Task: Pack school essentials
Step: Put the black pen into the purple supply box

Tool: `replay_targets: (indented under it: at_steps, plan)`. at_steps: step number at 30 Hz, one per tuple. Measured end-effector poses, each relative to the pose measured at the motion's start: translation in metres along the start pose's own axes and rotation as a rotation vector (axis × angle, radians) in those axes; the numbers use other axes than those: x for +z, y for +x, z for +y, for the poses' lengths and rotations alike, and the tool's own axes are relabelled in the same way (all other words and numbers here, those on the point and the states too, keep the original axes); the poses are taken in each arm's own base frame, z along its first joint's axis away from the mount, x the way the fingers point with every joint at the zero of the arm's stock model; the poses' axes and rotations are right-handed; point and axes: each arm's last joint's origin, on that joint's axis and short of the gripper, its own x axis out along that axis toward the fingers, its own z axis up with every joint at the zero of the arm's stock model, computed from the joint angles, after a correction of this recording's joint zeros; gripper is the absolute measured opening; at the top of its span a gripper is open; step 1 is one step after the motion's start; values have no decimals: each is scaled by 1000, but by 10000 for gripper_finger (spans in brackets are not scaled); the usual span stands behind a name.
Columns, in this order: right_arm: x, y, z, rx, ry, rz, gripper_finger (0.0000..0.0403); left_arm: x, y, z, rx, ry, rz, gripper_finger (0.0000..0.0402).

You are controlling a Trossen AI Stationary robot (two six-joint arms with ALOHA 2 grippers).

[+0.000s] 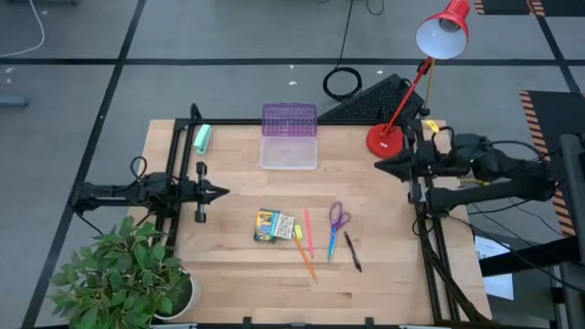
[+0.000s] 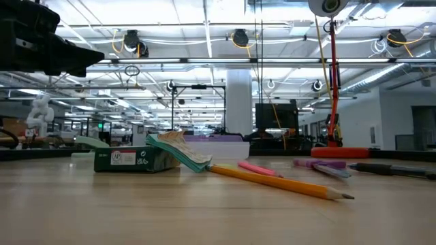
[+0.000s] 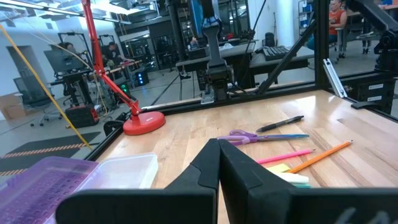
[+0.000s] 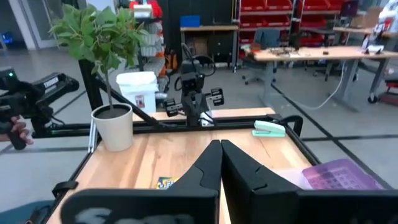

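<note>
The school essentials lie flat on the wooden table (image 1: 228, 283) near its middle: a yellow-green crayon box (image 1: 272, 225), a small yellow piece (image 1: 297, 232), a pink pen (image 1: 309, 233), an orange pencil (image 1: 306, 259), purple-handled scissors (image 1: 338, 219) and a black pen (image 1: 353, 251). My left gripper (image 1: 219, 192) hovers shut at the table's left side, pointing toward them. My right gripper (image 1: 379, 166) hovers shut at the right side, beside the lamp base. Neither touches anything.
A clear box with a purple lid (image 1: 290, 137) sits at the far middle, a mint-green item (image 1: 202, 138) at the far left. A red desk lamp's base (image 1: 385, 140) stands at the far right. A potted plant (image 1: 128, 274) fills the near left corner.
</note>
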Motion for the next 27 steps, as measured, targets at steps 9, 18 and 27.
replay_targets:
  at_steps: [9, 18, 27]
  plan:
    - [40, 13, 2, -9, 91, 93, 0, 0, 0, 0, 0, 0, 0, 5]
    - [37, 25, 2, -19, 86, 241, 0, 2, 0, 1, 8, -11, -21, 5]
    - [17, 38, 2, -19, 37, 321, 0, 3, 0, 1, 30, -220, -35, 5]
